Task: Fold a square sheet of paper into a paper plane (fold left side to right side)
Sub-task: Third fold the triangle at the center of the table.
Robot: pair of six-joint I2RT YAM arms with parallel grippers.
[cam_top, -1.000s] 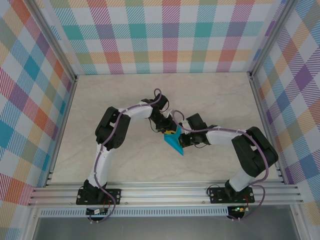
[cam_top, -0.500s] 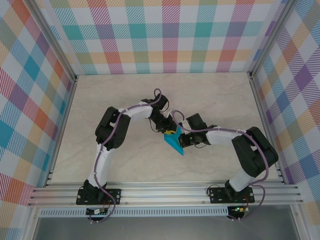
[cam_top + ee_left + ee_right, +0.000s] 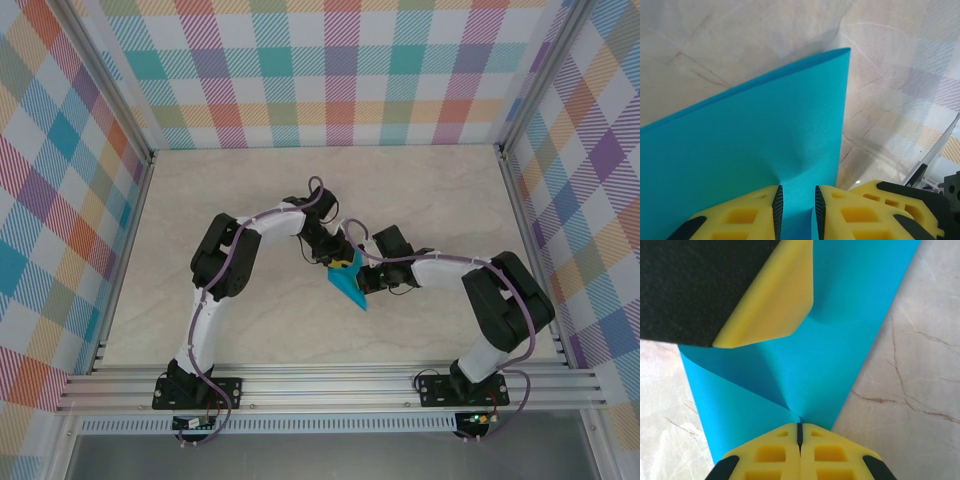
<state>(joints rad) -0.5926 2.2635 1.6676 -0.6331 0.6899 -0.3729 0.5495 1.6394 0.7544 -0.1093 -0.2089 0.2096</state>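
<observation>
Both arms met over the middle of the table point(image 3: 440, 200), mid-fold. I had the square sheet of paper point(image 3: 349, 287) there between the two grippers, already doubled into a narrow turquoise wedge. The right gripper point(image 3: 800, 432) was fully closed, pinching the sheet where two folded edges converged at its tips. The left gripper point(image 3: 796, 206) had its jaws a narrow slot apart, with the paper running through the slot and puckered just ahead of the pads; I read that as open, not a pinch. I judged the step to be carrying the left side across to the right. The next move called for matching the edges, laying the paper flat and pressing the crease without tearing it.
</observation>
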